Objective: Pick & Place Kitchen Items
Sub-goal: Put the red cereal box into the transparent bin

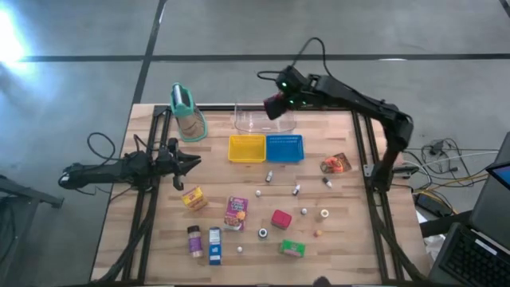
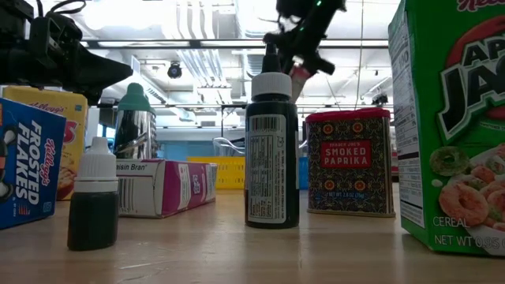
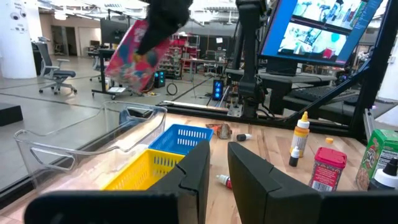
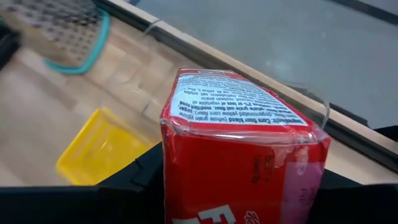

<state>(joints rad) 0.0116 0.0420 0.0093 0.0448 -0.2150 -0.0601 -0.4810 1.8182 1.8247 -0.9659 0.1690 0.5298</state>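
My right gripper (image 1: 275, 104) hangs over the clear bin (image 1: 263, 121) at the table's far edge, shut on a red and pink carton (image 4: 242, 155); the left wrist view shows this carton (image 3: 140, 56) too. Other kitchen items lie on the near half of the table. Among them are a yellow carton (image 1: 194, 198), a pink carton (image 1: 236, 212), a red block (image 1: 280, 218), a green carton (image 1: 292, 249), a blue carton (image 1: 214, 245) and an orange pouch (image 1: 335, 164). My left gripper (image 3: 218, 163) waits level at the table's left, a narrow gap between its fingers, holding nothing. My right gripper holds the carton by its upper end (image 3: 155, 34), coming at it from above on a slant. The carton hangs tilted below the fingers, lifted clear above the clear bin. In the right wrist view the carton itself hides the fingertips.
A yellow tray (image 1: 246, 148) and a blue tray (image 1: 284, 148) stand side by side just nearer than the clear bin. A metal box grater with a teal top (image 1: 187, 115) stands at the far left. Small bottles and white pieces are scattered mid-table.
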